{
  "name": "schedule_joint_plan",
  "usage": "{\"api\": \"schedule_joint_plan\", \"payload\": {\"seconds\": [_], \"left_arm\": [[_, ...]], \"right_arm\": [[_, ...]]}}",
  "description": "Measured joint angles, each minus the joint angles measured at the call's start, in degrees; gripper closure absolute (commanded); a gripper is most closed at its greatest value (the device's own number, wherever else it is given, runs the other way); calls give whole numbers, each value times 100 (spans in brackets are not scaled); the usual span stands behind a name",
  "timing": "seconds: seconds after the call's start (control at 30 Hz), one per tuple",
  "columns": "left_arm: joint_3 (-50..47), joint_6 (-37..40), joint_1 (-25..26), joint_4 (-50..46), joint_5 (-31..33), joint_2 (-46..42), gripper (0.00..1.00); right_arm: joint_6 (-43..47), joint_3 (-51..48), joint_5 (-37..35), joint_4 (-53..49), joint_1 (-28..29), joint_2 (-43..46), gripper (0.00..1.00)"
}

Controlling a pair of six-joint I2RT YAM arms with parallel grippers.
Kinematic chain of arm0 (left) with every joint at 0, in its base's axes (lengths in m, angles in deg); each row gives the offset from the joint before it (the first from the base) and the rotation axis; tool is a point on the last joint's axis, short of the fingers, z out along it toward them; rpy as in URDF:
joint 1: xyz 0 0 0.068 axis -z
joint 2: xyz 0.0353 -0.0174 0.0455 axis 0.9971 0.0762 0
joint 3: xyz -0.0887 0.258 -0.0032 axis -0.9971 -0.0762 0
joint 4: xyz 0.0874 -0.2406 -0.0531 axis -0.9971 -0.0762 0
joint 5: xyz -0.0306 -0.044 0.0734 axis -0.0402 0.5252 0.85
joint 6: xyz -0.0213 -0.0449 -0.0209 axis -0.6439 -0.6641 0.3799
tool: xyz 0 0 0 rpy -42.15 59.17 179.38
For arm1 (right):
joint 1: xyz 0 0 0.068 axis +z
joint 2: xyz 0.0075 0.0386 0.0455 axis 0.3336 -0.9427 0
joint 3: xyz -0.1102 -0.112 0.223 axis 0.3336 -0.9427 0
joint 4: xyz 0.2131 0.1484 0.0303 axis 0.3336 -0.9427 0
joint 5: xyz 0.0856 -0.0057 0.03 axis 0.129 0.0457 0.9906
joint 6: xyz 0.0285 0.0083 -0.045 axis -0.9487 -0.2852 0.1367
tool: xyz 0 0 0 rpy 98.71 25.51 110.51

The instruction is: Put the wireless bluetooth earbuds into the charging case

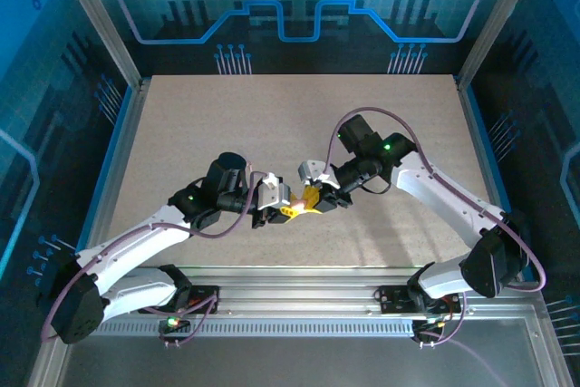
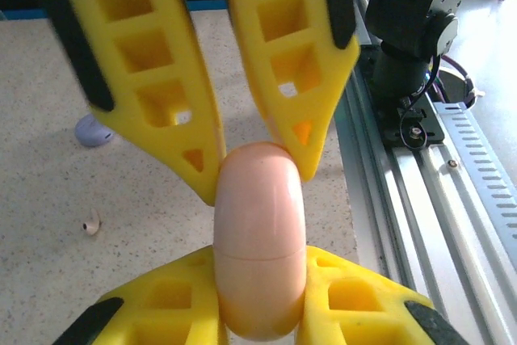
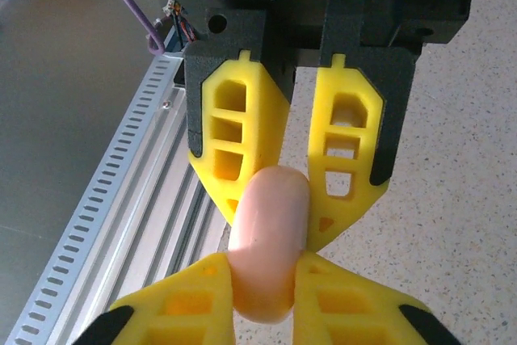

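Pink charging case [image 2: 258, 208]: clamping it between left gripper [image 2: 260, 268] and right gripper [image 3: 266, 264], leaving a pale earbud [image 2: 91, 222] loose on the table [image 2: 40, 191].

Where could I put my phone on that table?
Bare: the table's far half, along the back wall. Crowded: front middle, where left gripper and right gripper meet on the pink charging case, lavender piece and earbud nearby.

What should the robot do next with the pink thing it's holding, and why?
Probably pull the case open. The left hand and right hand both pinch it, one at each end. Its seam looks shut, and an earbud lies on the table, not yet inside.
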State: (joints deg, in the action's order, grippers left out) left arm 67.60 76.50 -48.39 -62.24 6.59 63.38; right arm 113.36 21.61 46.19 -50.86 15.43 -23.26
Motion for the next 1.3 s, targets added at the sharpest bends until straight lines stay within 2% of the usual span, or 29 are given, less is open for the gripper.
{"api": "schedule_joint_plan", "payload": {"seconds": [0.13, 0.37, 0.6, 0.93, 1.3], "left_arm": [[0, -46, 11, 46, 20, 0, 86], [-249, -516, 31, 651, 15, -4, 87], [-507, -1021, 39, 1174, 13, -4, 87], [-560, -1364, 44, 1644, 31, -9, 87], [-560, -1484, 44, 1687, 33, -63, 87]], "right_arm": [[-398, -293, -4, 444, -61, 212, 57], [-1410, -1296, -393, 1685, -236, 1360, 38], [-2124, -1840, -472, 2492, -236, 1943, 36], [-2481, -1917, -450, 2826, -94, 1821, 35], [-2546, -1917, -627, 2955, -70, 1587, 35]]}}
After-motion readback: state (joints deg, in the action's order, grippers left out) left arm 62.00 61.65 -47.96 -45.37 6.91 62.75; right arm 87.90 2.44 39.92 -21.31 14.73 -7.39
